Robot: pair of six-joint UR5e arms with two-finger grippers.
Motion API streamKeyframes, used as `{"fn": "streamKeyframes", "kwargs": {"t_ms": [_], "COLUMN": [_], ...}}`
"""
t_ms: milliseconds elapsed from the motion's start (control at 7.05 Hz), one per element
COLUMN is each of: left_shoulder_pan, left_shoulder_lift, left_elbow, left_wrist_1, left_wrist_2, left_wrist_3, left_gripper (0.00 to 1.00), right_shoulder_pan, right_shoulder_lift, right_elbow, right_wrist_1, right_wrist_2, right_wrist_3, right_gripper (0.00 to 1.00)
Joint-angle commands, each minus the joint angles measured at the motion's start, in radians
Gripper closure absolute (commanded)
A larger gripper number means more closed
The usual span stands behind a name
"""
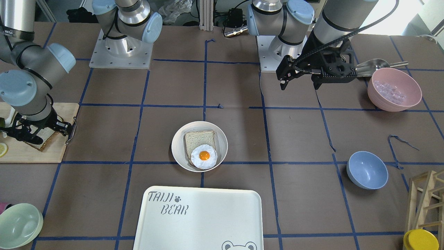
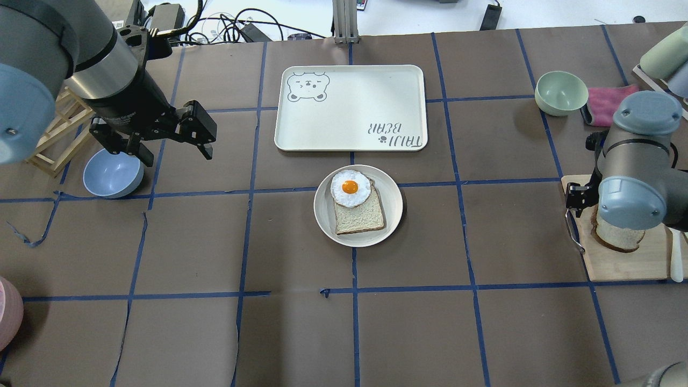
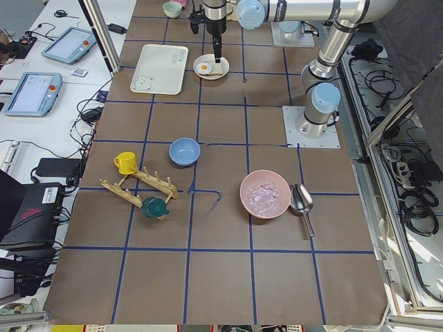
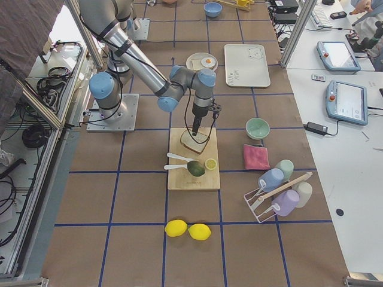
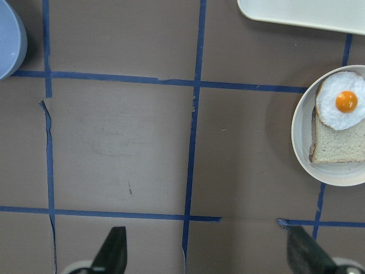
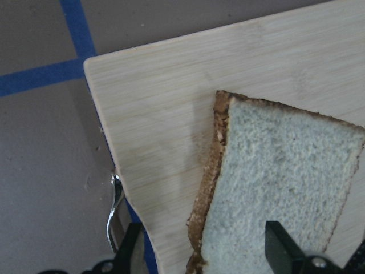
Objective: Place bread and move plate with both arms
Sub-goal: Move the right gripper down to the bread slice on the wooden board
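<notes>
The bread (image 6: 279,171) lies on a wooden cutting board (image 6: 171,114) at my right end of the table; it also shows in the overhead view (image 2: 618,239) and the front view (image 1: 43,140). My right gripper (image 6: 208,245) is open, low over the bread, one finger above it and the other past its edge. The off-white plate (image 2: 395,199) sits mid-table and holds a squarer slice with a fried egg (image 2: 350,188). My left gripper (image 2: 176,153) is open and empty above bare table, left of the plate (image 5: 302,131).
The white "TAIJI BEAR" tray (image 2: 349,107) lies just beyond the plate. A blue bowl (image 2: 113,173) and a wooden rack (image 2: 54,140) stand by my left arm. A pale green bowl (image 2: 561,92) and a pink cloth (image 2: 610,102) are beyond the board. A pink bowl (image 1: 394,89) holds ice.
</notes>
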Motion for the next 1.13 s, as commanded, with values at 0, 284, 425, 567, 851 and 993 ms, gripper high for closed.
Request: {"fn": "streamKeyframes", "kwargs": {"t_ms": [0,284,425,567,851,993], "left_shoulder_pan": [-0.001,-0.004,-0.004,-0.004,-0.004,-0.004], "left_shoulder_lift": [-0.005,-0.010,-0.007,-0.008,-0.005,-0.005], "left_elbow": [0.009,0.001,0.003,0.006,0.001,0.001], "left_wrist_1": [0.003,0.025,0.025,0.025,0.025,0.025], "left_wrist_2": [-0.005,-0.013,-0.011,-0.011,-0.013,-0.013], "left_wrist_3": [-0.003,-0.006,-0.006,-0.006,-0.006,-0.006], "left_gripper": [0.00,0.00,0.00,0.00,0.00,0.00], "right_shoulder_pan": [-0.006,-0.006,-0.006,-0.006,-0.006,-0.006], "right_shoulder_lift": [0.017,0.018,0.026,0.031,0.031,0.021], "right_elbow": [0.000,0.001,0.001,0.000,-0.002,-0.005], "right_wrist_1": [0.002,0.003,0.003,0.003,0.003,0.003], "right_wrist_2": [-0.040,-0.043,-0.049,-0.058,-0.060,-0.061], "right_wrist_3": [-0.002,-0.008,-0.009,-0.008,-0.015,-0.023], "right_gripper": [0.22,0.26,0.47,0.62,0.82,0.93]}}
